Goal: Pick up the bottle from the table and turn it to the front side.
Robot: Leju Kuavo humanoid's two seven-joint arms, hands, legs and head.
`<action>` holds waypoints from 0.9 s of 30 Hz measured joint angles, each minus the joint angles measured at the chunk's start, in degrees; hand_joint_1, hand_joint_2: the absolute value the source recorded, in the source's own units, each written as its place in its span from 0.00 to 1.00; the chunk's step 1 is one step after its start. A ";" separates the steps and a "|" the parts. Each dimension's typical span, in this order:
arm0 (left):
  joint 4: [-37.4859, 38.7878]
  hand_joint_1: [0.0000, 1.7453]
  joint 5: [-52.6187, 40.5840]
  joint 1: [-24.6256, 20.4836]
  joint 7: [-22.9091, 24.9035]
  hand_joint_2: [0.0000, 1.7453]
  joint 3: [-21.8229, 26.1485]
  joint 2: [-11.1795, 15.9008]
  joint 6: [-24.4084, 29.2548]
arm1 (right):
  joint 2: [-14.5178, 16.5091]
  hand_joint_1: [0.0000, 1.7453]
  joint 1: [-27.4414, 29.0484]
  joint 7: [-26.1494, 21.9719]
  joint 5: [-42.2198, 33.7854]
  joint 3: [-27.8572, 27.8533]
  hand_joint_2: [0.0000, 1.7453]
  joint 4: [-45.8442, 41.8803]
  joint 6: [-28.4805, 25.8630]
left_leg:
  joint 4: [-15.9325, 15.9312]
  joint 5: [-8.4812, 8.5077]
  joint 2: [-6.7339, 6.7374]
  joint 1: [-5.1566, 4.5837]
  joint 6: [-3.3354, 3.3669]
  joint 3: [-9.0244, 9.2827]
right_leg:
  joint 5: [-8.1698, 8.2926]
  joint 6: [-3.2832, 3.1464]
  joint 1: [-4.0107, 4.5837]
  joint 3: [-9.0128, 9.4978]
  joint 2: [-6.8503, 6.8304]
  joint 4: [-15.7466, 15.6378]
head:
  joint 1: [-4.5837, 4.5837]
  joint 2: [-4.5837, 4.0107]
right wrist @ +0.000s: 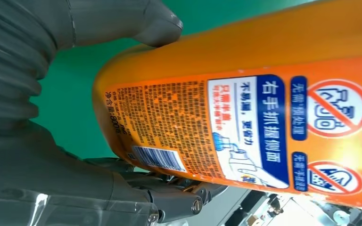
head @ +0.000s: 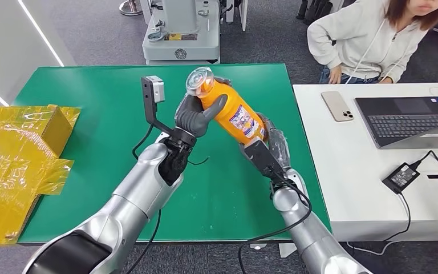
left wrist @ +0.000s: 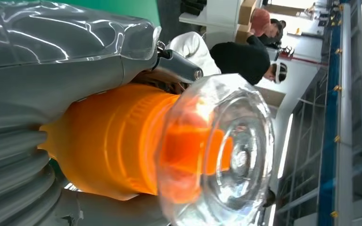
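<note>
Orange bottle (head: 232,111) in both hands

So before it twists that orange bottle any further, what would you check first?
1. Left hand grips the bottle near its neck: ok.
2. Right hand holds the bottle's base end: ok, fingers partly hidden.
3. Bottle lifted off the green table, tilted: ok.
4. Clear cap seated on the bottle: ok.
5. Front side facing the head camera: ok; the label with a barcode and fine print faces the right wrist camera.
6. Person at the white table well apart from the arms: ok.
</note>
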 joint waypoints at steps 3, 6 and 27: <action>-0.10 1.00 0.60 0.25 -0.70 1.00 -2.14 -0.07 0.34 | 0.00 1.00 0.74 0.00 -0.01 -0.86 1.00 -0.56 0.04 | 0.00 0.00 0.00 0.00 0.00 -0.01 | 0.00 0.00 0.00 0.00 0.00 0.00 | 0.00 0.00; -0.31 1.00 0.78 0.40 -1.25 1.00 -3.53 -0.08 0.56 | 0.00 1.00 1.38 -0.08 -0.14 -1.59 1.00 -1.11 0.15 | 0.00 0.00 0.00 0.00 0.00 -0.01 | 0.00 0.00 0.00 -0.01 0.00 0.00 | 0.00 0.00; -3.68 1.00 -6.58 1.26 -4.19 1.00 -3.55 1.46 7.71 | 0.35 0.00 3.44 -0.04 -1.53 -3.90 1.00 -5.78 3.77 | 0.00 0.00 0.01 0.00 0.00 -0.04 | 0.00 0.00 0.00 -0.03 0.00 0.06 | 0.01 0.00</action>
